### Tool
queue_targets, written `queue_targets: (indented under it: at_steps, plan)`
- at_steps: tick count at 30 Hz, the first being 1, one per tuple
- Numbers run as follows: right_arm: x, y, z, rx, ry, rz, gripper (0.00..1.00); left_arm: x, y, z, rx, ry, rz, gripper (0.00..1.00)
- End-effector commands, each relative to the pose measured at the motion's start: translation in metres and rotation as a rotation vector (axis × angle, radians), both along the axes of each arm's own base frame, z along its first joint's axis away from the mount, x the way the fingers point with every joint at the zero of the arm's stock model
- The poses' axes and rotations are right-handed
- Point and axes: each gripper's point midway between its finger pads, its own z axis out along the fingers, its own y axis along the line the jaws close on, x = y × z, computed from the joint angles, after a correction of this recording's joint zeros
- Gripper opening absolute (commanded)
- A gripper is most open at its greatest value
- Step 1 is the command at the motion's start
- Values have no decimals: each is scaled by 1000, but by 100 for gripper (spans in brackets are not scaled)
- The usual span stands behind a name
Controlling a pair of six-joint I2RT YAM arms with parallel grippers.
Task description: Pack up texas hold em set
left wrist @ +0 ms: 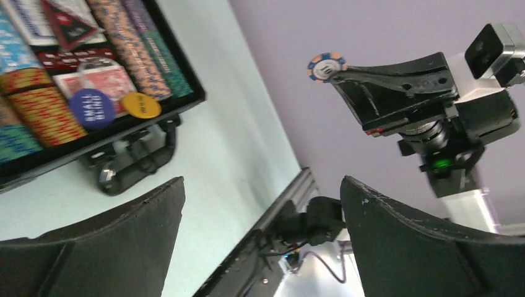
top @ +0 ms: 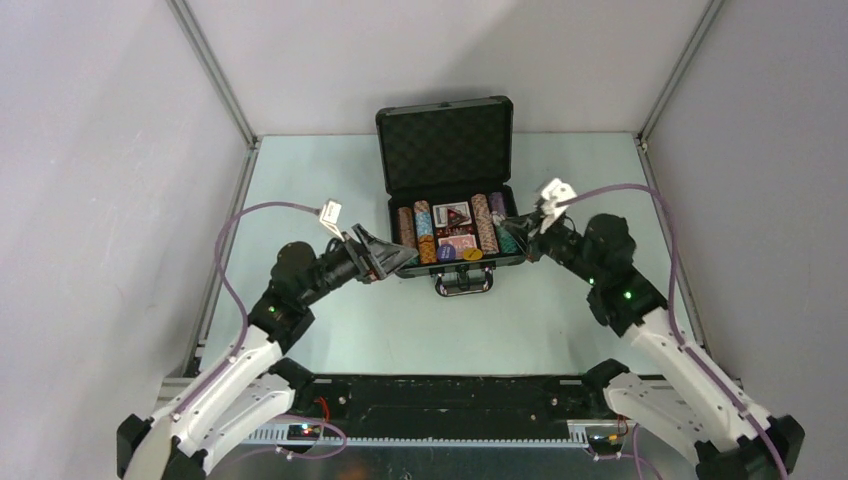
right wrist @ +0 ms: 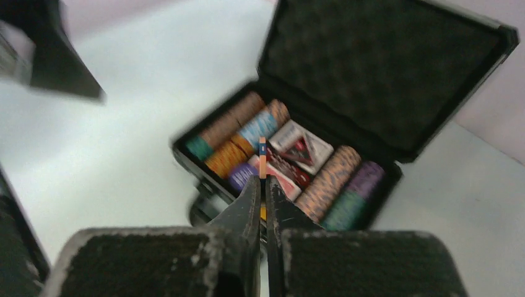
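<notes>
While the briefcase (top: 445, 150) lies open on the table (top: 330, 330), tray nearly full, the left gripper (left wrist: 261, 182) stands wide and empty beside it and the right gripper (right wrist: 262, 184) pinches one chip (right wrist: 262, 156) by its rim at the case's right edge, where a twist could drop it outside.

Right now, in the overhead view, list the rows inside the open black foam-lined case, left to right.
In order: brown chip row, blue-and-orange chip row, red-and-white card decks, orange-brown chip row, purple-and-green chip row.
</notes>
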Motion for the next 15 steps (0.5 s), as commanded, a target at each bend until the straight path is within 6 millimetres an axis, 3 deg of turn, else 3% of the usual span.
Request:
queue_targets:
  at_steps: [1,4,5,6,7,10,11,15]
  plan:
    - [18,-11,-45,-498,-182,142,0,2,22,-13,194,-5,53,100]
    - [29,-9,-69,-687,-176,276,0,6,34,-12,272,-35,75,100]
    - [35,-7,-60,-710,-201,287,0,6,37,-13,289,-28,76,100]
    - [39,-7,-76,-768,-184,330,0,10,43,-15,310,-34,89,100]
    - [44,-5,-71,-780,-200,339,0,10,46,-19,328,-18,94,100]
    - [58,-3,-85,-828,-199,423,0,17,60,-28,376,3,124,100]
    - [63,-1,-77,-827,-216,430,0,20,64,-29,384,7,138,100]
    - [68,3,-108,-875,-107,557,0,25,75,-41,439,18,158,100]
